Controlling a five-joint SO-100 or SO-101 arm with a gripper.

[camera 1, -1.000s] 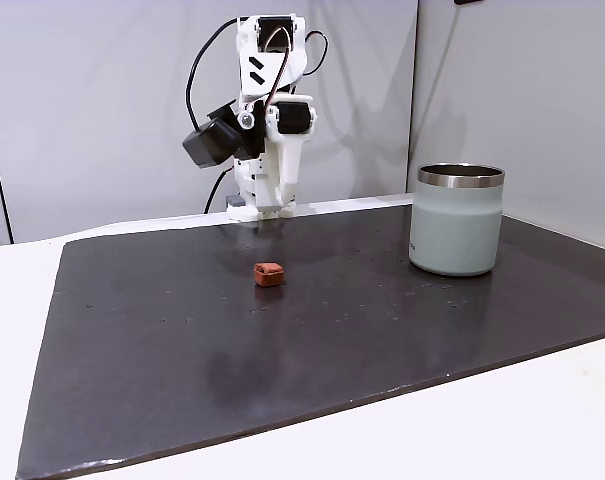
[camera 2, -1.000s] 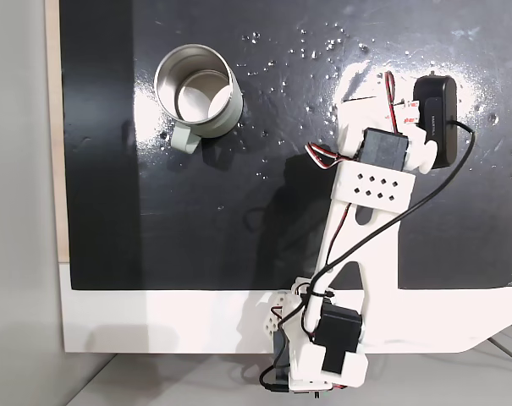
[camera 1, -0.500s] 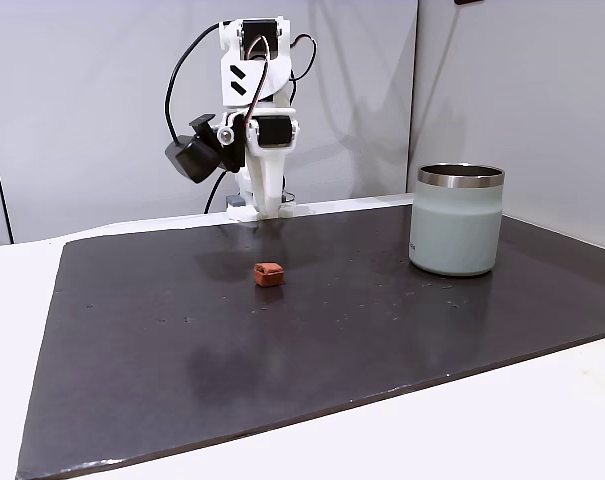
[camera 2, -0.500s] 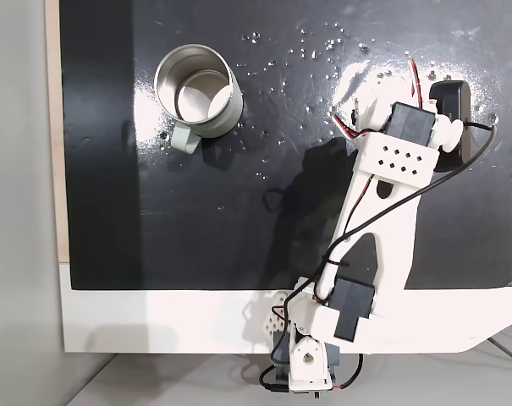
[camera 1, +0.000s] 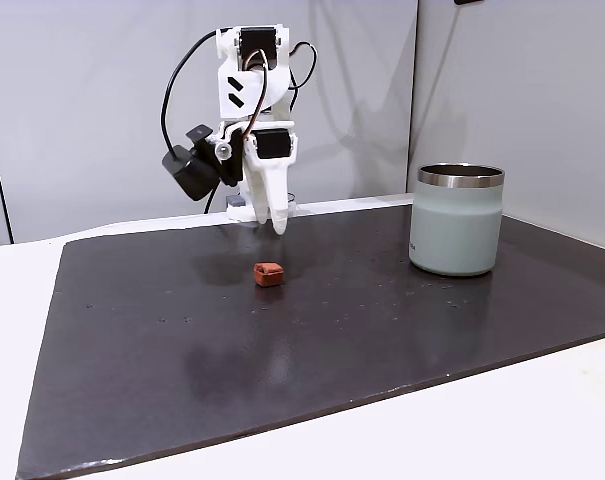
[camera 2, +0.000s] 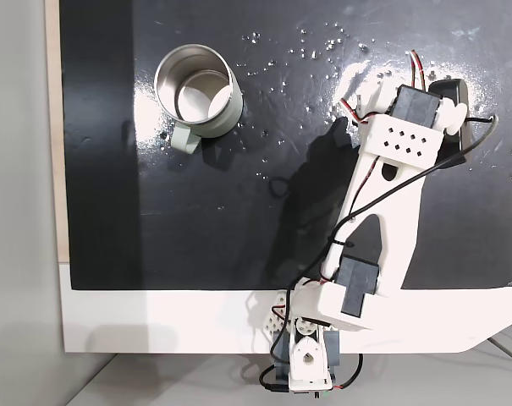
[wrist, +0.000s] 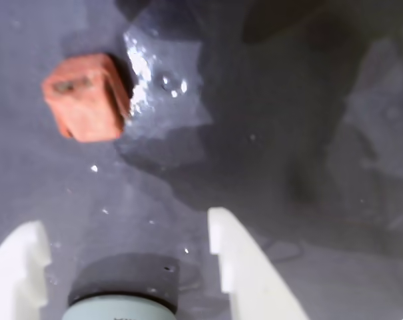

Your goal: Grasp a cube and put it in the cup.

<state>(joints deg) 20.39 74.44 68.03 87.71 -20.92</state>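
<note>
At ten o'clock in my wrist view lies the cube (wrist: 86,97), loose on the mat; my gripper (wrist: 124,250) hangs spread wide and empty (lining up), cup (camera 1: 457,219) well apart.

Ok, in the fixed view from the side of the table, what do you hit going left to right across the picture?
The gripper hanging above the far edge of the dark mat and the cube on the mat sit at about the same spot → the cup.
</note>
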